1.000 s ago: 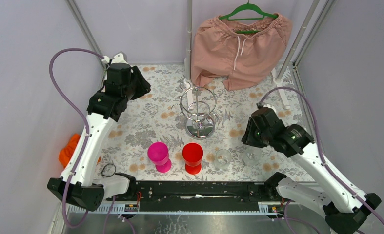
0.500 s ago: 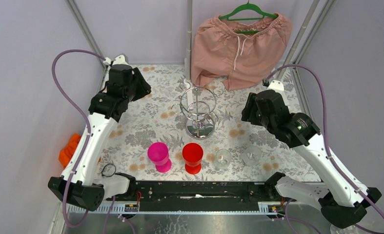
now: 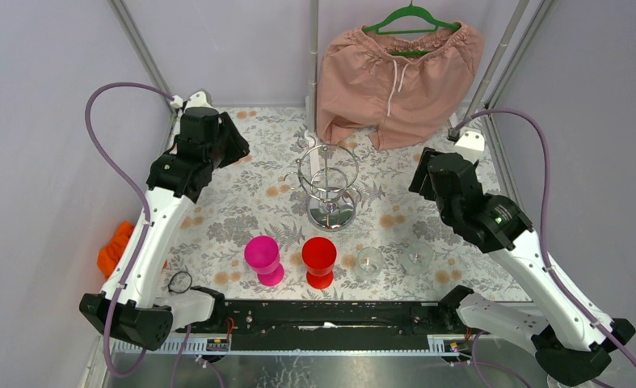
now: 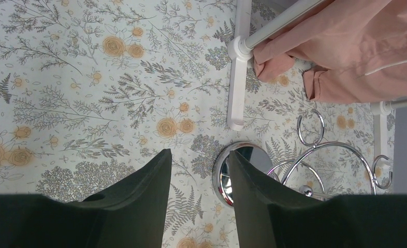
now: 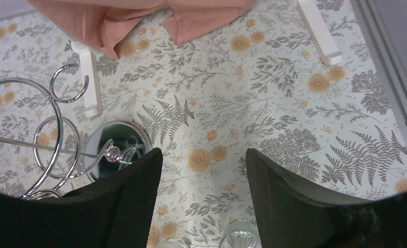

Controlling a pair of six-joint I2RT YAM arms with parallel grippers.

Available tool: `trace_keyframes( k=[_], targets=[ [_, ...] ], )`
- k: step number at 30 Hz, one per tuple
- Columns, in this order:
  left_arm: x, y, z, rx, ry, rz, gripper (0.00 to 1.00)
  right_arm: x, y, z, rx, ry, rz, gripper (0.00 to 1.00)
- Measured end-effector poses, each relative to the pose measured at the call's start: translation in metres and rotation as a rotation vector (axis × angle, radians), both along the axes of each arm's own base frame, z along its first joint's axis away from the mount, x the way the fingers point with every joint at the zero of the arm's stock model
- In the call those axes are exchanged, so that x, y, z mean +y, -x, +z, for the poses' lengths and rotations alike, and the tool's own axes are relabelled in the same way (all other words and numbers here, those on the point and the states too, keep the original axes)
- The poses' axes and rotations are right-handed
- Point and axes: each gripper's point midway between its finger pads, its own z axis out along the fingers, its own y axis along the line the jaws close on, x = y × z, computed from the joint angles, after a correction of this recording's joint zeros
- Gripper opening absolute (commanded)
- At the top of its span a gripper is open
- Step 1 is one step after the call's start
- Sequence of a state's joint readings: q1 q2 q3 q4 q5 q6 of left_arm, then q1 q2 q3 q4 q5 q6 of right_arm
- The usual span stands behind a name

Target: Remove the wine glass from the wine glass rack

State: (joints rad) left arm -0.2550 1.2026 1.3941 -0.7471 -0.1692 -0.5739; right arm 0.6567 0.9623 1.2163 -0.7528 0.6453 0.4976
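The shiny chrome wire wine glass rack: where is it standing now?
In the top view, the shiny chrome wire wine glass rack stands in the middle of the floral tablecloth, behind the red plastic goblet and in front of the hanging pink shorts.

This is a robot test cell in a lab. Plain grey panel walls [image 3: 48,162] and metal frame posts [image 3: 139,48] box in a table under a floral cloth [image 3: 242,202]. Two white robot arms [image 3: 149,234] stand beside a black rail [image 3: 330,315]. Household props are staged: pink shorts [image 3: 395,81] on a green hanger [image 3: 411,14], a chrome wine glass rack [image 3: 330,214], and plastic goblets [image 3: 263,259].
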Motion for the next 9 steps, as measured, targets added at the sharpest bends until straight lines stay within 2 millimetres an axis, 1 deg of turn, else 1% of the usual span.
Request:
trace_keyframes(
  k=[3,5,8,9],
  targets=[
    [0.0001,0.0001,0.0001,0.000,0.000,0.000,0.52,-0.0059,0.0030,0.0067,-0.028,-0.005,-0.013,0.66],
    [0.0005,-0.0001,-0.0001,0.000,-0.002,0.003,0.52,-0.0091,0.0039,0.0093,-0.038,-0.004,-0.023,0.67],
    [0.0014,-0.0002,-0.0011,0.001,-0.004,0.006,0.52,-0.0115,0.0032,0.0093,-0.041,0.005,-0.036,0.72],
    [0.0017,-0.0001,-0.0019,0.003,-0.006,0.008,0.52,-0.0114,0.0030,0.0090,-0.040,0.006,-0.037,0.75]
  ],
)
